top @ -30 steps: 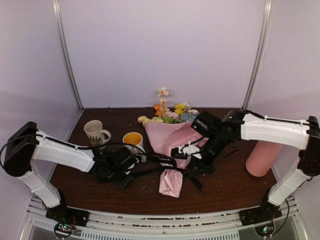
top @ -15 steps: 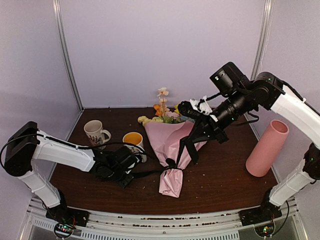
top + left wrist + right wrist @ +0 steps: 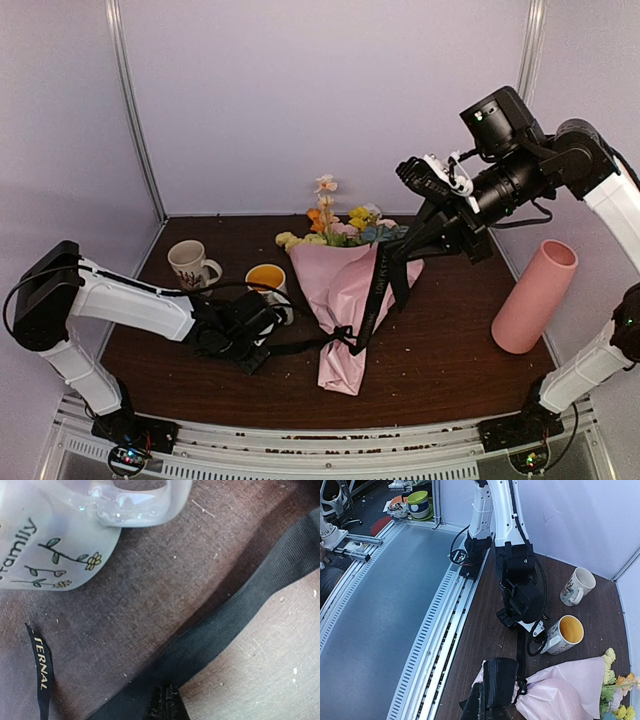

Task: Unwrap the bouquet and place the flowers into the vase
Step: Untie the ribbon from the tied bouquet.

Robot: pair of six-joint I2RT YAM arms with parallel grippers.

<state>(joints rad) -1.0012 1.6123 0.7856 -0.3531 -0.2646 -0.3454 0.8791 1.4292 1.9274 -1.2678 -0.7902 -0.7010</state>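
Table: ribbon in both grippers (clamped)

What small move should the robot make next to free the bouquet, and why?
Probably lift the right gripper farther up and away while the left gripper holds its end low: both are shut on the black ribbon, which is taut but loops around the bouquet's neck.

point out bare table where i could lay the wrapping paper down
Freest: the dark wooden table between the pink tissue-wrapped bouquet and the tall matte pink vase. Crowded: left-centre, with two white mugs, the left gripper and taut black ribbon.
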